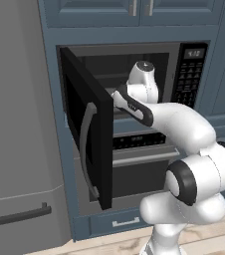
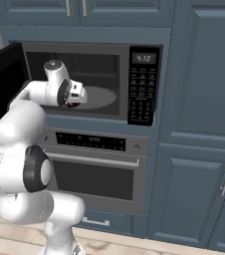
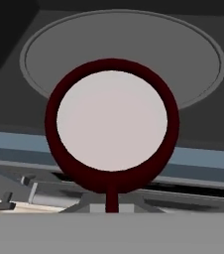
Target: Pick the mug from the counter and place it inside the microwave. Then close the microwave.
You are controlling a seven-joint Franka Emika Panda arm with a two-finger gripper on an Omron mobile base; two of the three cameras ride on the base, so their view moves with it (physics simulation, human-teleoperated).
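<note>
Mug (image 3: 112,130) hangs at the mouth of the microwave (image 2: 92,82), pinched by the gripper (image 2: 76,98). Hand view looks straight down into it: dark red rim, white inside, handle (image 3: 112,198) running down to the bottom edge where the fingers are; the fingertips themselves show on either side of the handle. Jaws pressed nearly together, apparently on the mug's handle. In the right base view a sliver of dark red shows under the white hand.

Beyond the mug lies the grey round turntable (image 3: 193,54), well inside the dark cavity. Mug sits over the front sill, above the blue-grey strip of cabinet front, not yet over the plate.

Door (image 1: 87,134) stands swung wide to the left, curved grey handle (image 1: 86,149) facing out. Arm reaches in past the door's edge. Keypad (image 2: 143,89) with lit display at the right of the opening. Oven (image 2: 94,169) with horizontal bar directly below the microwave. Grey fridge (image 1: 15,124) to the left in the left base view. Blue-grey cabinets (image 2: 204,99) all round.
</note>
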